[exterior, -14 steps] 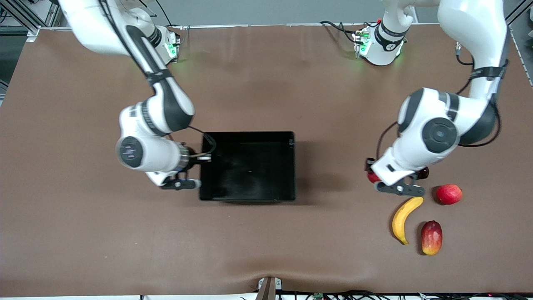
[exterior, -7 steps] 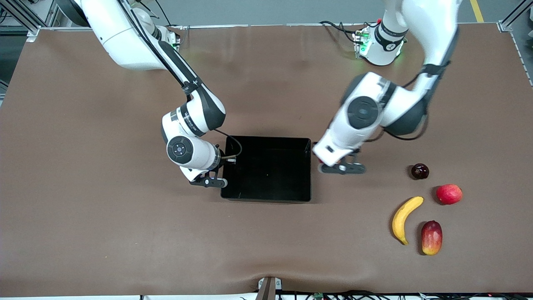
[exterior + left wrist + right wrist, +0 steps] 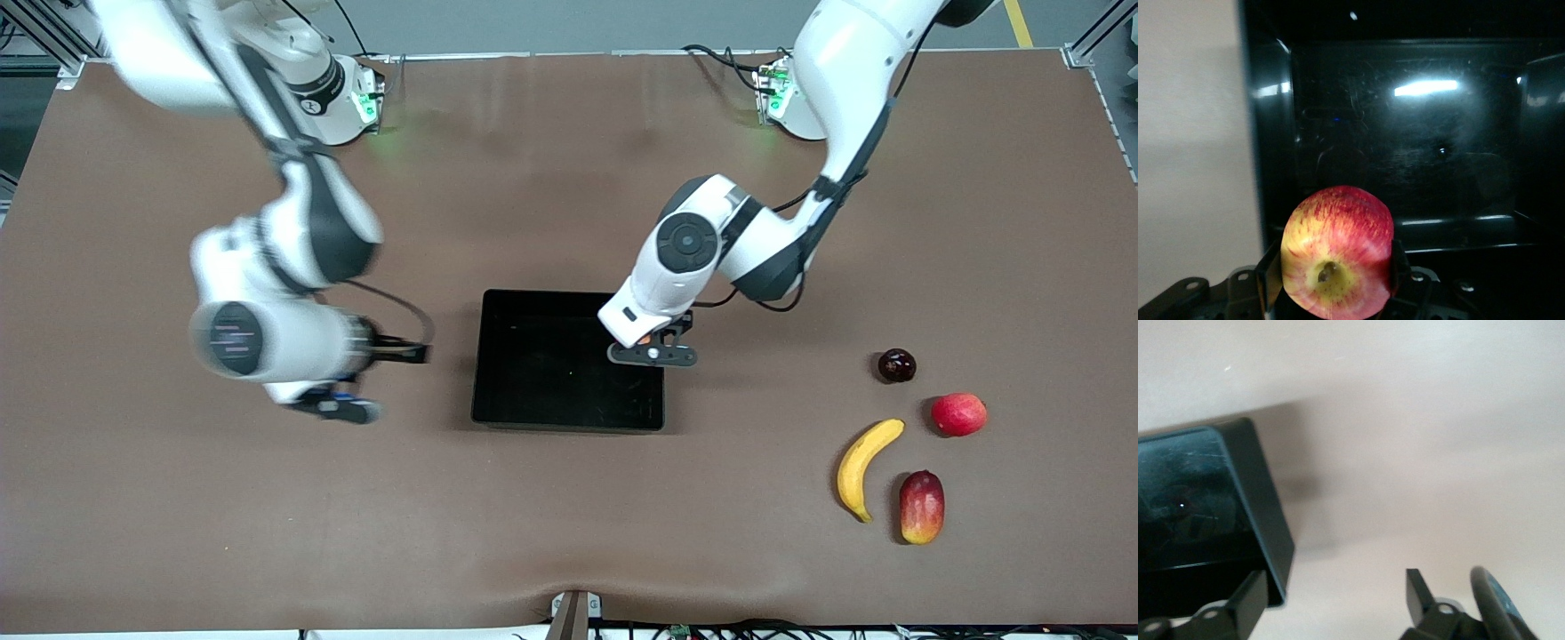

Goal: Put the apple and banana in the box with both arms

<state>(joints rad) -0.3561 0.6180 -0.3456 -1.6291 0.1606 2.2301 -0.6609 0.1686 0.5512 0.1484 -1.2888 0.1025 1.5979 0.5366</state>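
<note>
My left gripper point(image 3: 652, 352) is shut on the apple point(image 3: 1338, 253), a red fruit with yellow streaks, and holds it over the edge of the box point(image 3: 551, 373) at the left arm's end. The wrist view shows the black glossy box point(image 3: 1405, 153) under the apple. The arm hides most of the apple in the front view. My right gripper point(image 3: 338, 407) is open and empty above the table beside the box, toward the right arm's end. Its wrist view shows open fingers point(image 3: 1248, 593) and a box corner point(image 3: 1265, 513). The banana point(image 3: 864, 467) lies on the table at the left arm's end.
Near the banana lie a red-yellow mango point(image 3: 921, 507), a smooth pinkish-red fruit point(image 3: 958, 414) and a small dark plum point(image 3: 896, 365). The brown table point(image 3: 569, 533) is bare between the box and the front edge.
My left arm carried the apple from the fruit group to over the box. The box slid toward the left arm's end, then my right gripper came off it and pulled away.
</note>
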